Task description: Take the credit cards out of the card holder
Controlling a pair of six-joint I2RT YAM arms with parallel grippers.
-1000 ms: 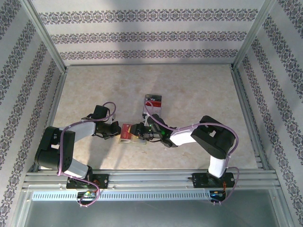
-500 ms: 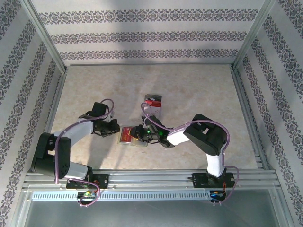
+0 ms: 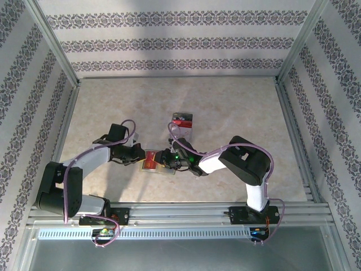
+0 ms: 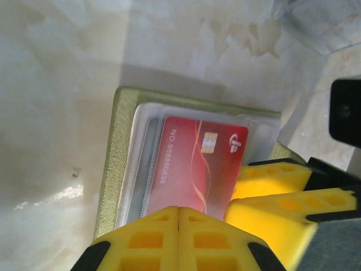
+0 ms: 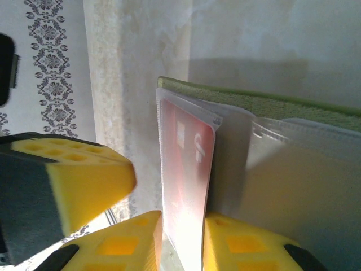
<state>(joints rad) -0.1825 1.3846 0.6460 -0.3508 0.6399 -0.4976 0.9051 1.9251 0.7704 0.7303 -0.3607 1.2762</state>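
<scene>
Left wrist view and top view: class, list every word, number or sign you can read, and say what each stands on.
"NO" then a row of digits too blurred to read surely: on the red credit card.
White logo sign, no letters legible: same card.
clear tray, red-and-white contents: print too small to read.
card holder: no text.

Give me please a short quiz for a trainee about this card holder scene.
1. What colour is the credit card inside the card holder?
2. True or false: the left fingers stand wide open.
3. Which fingers stand either side of the card's translucent pocket: A left, B right?
Key: 1 red; 2 false, they are shut; 3 B, the right fingers.
</scene>
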